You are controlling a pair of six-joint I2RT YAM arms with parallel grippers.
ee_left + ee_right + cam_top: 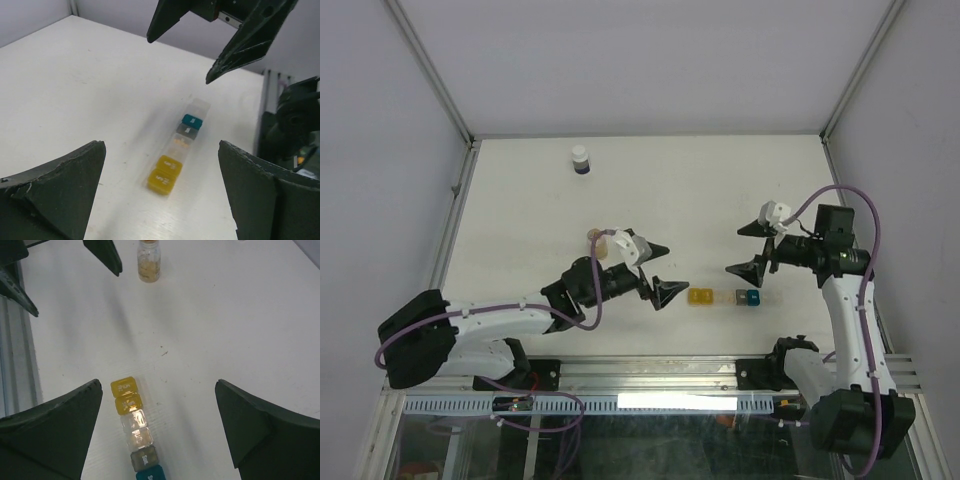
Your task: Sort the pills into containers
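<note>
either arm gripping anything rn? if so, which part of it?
Nothing is held. The left gripper and right gripper both have their jaws wide open and empty; the containers sit untouched.

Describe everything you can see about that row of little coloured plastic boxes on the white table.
The row of small cube-like translucent plastic boxes lies flat on the white table, near its front edge, right of centre. The boxes touch in one straight line: two yellow boxes, two clear boxes, a grey box, a teal box, then two more clear boxes. Lids look shut, their small print too blurred to read. Nothing but the table touches it.
</note>
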